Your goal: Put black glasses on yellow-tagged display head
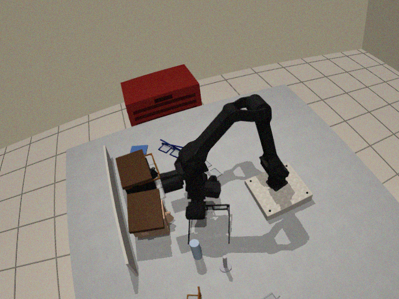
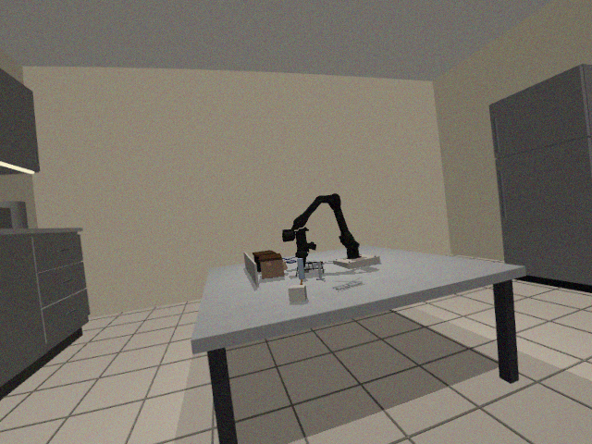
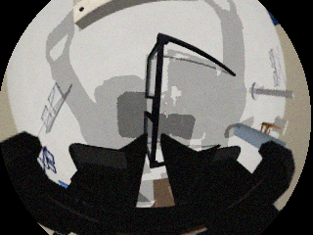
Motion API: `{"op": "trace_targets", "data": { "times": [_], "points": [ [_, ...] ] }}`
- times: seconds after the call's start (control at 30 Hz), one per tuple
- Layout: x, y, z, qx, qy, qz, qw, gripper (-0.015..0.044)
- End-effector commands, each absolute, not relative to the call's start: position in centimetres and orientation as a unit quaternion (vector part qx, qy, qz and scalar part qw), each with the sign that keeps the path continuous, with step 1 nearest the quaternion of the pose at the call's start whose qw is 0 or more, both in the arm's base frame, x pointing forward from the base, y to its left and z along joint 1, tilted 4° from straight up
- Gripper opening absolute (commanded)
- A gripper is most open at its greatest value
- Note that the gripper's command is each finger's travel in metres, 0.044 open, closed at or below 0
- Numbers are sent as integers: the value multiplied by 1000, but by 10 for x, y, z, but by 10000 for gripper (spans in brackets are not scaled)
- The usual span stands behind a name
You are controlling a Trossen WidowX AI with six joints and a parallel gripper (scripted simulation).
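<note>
1. The gripper (image 1: 195, 210) is pointing down over the grey table (image 1: 322, 205), its fingers narrowed around the front frame of the black glasses (image 1: 216, 207); whether they are pinching it yet cannot be told.
2. The glasses are sitting at the table's middle, temples (image 1: 229, 225) reaching toward 6 o'clock in the top view.
3. The two display heads (image 1: 144, 208) are standing at the gripper's 9 o'clock, against a pale board (image 1: 120, 205).
</note>
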State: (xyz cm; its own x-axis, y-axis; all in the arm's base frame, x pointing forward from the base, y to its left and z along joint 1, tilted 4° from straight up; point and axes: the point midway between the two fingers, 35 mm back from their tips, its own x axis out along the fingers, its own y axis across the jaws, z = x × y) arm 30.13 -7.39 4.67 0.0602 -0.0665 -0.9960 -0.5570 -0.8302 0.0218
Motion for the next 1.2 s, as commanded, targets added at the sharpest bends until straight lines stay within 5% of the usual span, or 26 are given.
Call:
{"op": "trace_targets", "data": {
  "times": [0.0, 0.27, 1.17],
  "points": [
    [302, -74, 47, -704, 222, 648, 189, 53],
    [302, -74, 47, -704, 222, 648, 189, 0],
    [297, -68, 145, -703, 220, 649, 189, 0]
  ]
}}
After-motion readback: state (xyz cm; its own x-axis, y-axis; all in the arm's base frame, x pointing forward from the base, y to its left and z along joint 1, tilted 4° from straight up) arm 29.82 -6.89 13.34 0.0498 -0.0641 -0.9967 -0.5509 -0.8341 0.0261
